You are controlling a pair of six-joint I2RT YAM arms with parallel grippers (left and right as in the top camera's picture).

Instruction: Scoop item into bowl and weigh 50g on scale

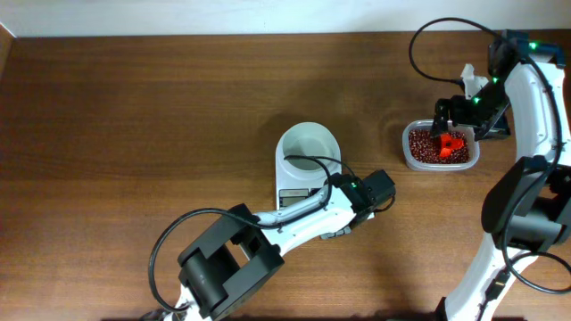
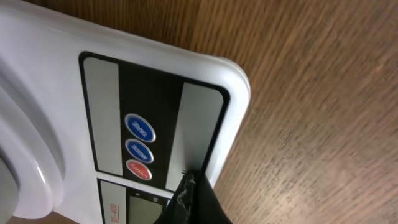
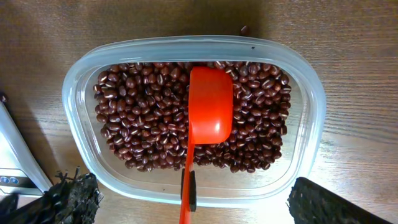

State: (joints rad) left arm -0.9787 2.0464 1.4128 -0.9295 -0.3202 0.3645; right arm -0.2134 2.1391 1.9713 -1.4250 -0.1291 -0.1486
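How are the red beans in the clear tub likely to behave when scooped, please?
The beans look small, smooth and loose, so they probably flow rather than clump. Heaped on the small orange scoop, some may roll off.

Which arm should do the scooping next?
Right. The right gripper hangs open over the tub of beans, straddling the scoop handle; the scoop lies empty on the beans. The left gripper is at the scale, away from the tub.
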